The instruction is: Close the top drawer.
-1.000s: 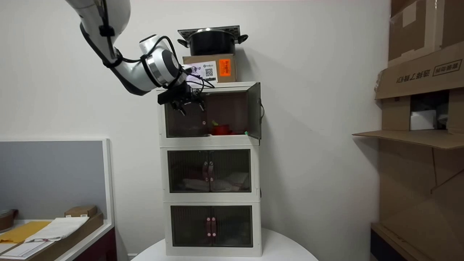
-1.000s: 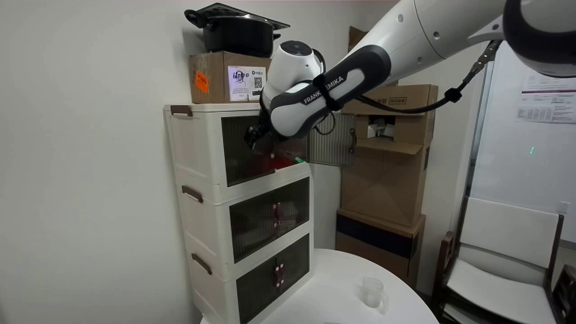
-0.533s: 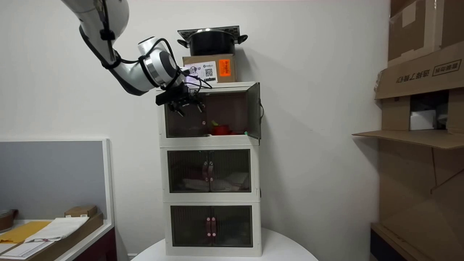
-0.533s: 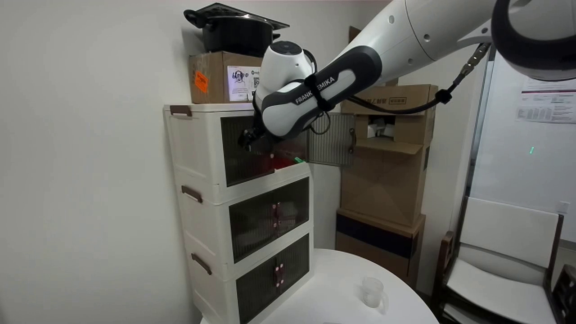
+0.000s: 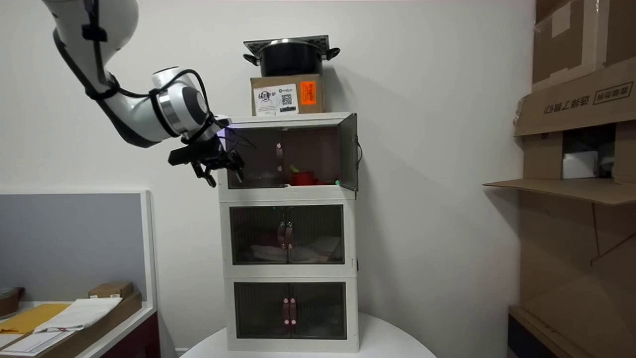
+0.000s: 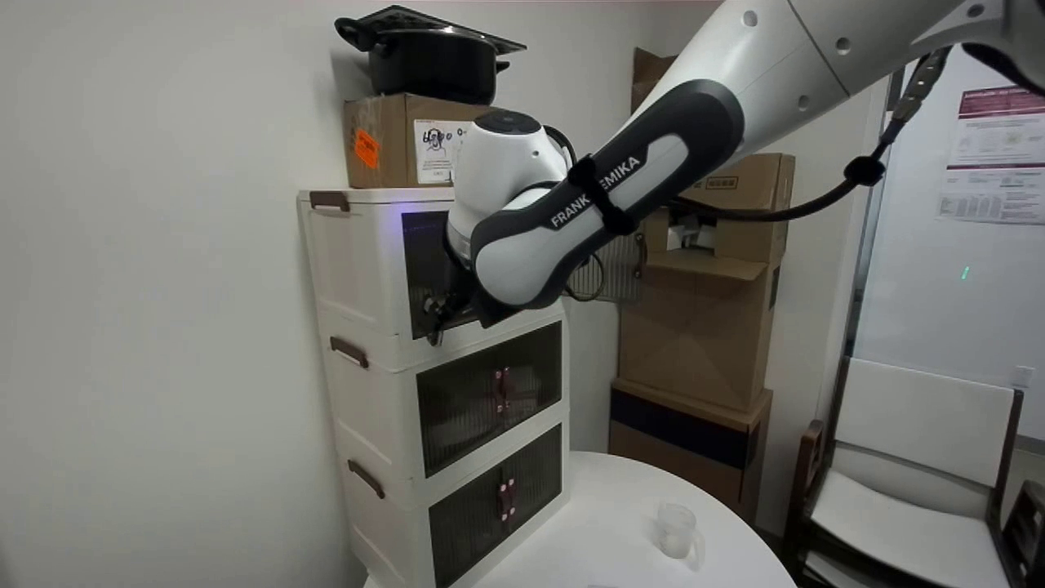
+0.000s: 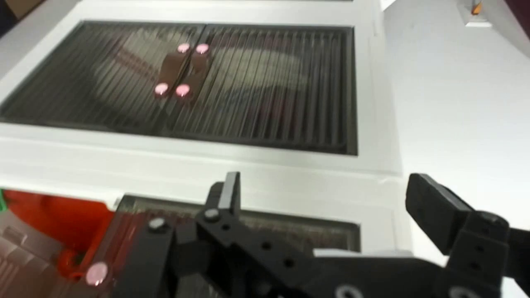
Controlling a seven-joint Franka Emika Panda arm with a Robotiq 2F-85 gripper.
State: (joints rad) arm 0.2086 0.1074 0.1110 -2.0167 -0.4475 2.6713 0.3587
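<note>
My gripper (image 7: 324,178) has its fingers (image 7: 434,215) spread well apart, in front of the lower left corner of the top drawer (image 5: 315,144) as an exterior view has it. Through the wrist camera I get one finger over the bottom edge of the drawer's closed door (image 5: 258,164) and the other out past the side edge of the white cabinet (image 5: 288,271); whether either finger touches anything, I can't tell from here. The arm (image 6: 571,204) slopes down to that corner, and in an exterior view it hides much of the drawer's front.

The top drawer is the uppermost of the cabinet's three compartments. Its other door (image 5: 349,154) stands swung out at the right edge of the opening, which leaves me a look at a red item (image 5: 303,178) inside, close to the bottom edge, and a small green piece (image 5: 338,182) at the lower right corner. Below, the middle compartment (image 5: 310,223) and the lowest compartment (image 5: 318,308) both have their doors closed.

On the cabinet's top, in from the right edge, a cardboard box (image 5: 288,94) carries a black pot (image 5: 290,58). The cabinet stands on a white table (image 6: 612,490), and a clear cup (image 6: 676,531) with a handle sits between it and the table's curved edge. Past that edge I have a white chair (image 6: 914,425).
</note>
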